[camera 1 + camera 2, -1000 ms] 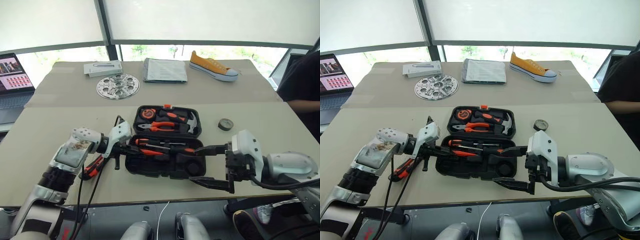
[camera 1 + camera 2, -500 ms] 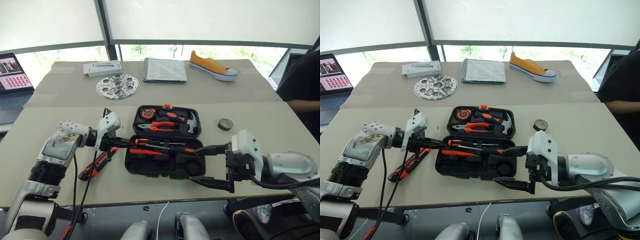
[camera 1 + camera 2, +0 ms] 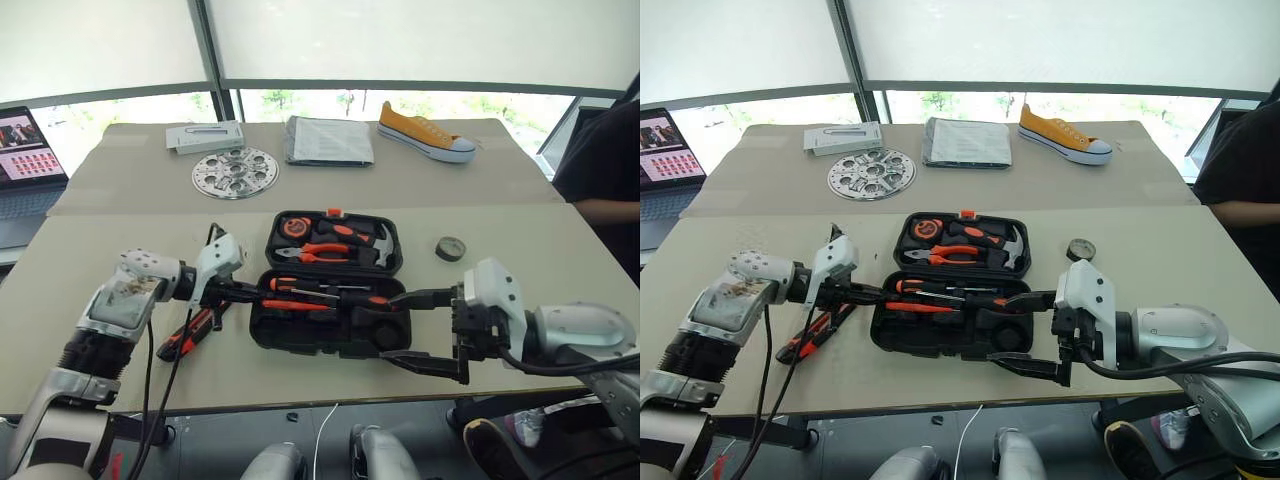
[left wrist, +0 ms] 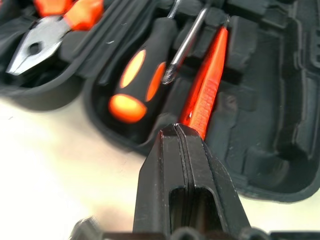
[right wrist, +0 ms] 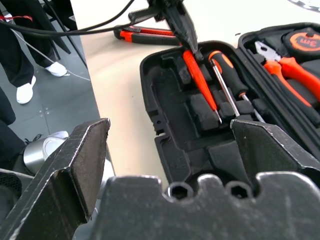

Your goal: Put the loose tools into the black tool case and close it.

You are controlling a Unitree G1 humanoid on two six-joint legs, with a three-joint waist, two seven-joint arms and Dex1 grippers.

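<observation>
Open black moulded plastic tool case (image 3: 333, 285) at centre of a beige table (image 3: 520, 250), lid half away from the robot, tray half nearer. In the lid half: orange-handled pliers (image 3: 322, 251), hammer (image 3: 372, 240) and tape measure (image 3: 294, 227). In the tray half: slim orange tester screwdriver (image 4: 205, 85) lying in a recess, beside an orange-and-black-handled screwdriver (image 4: 142, 75); a second screwdriver (image 3: 352, 294) towards the tray's right part.

Left gripper (image 3: 262, 292) at the tray's left edge, fingers pressed together, tips right at the butt end of the tester screwdriver; whether touching cannot be told. Right gripper (image 3: 420, 330) at the case's right front corner, fingers spread wide, one above the tray's right end, the other at the near edge; nothing between them.

Orange-black utility knife (image 3: 190, 332) on the table left of the case, under the left arm. Small dark tape roll (image 3: 451, 248) on the table right of the case, apart from it.

Further back: perforated metal disc (image 3: 235, 171), flat grey box (image 3: 205, 136), grey folded cloth (image 3: 329, 140), yellow sneaker (image 3: 425, 132). Laptop (image 3: 25, 160) at far left; a person's dark sleeve (image 3: 600, 160) at far right.
</observation>
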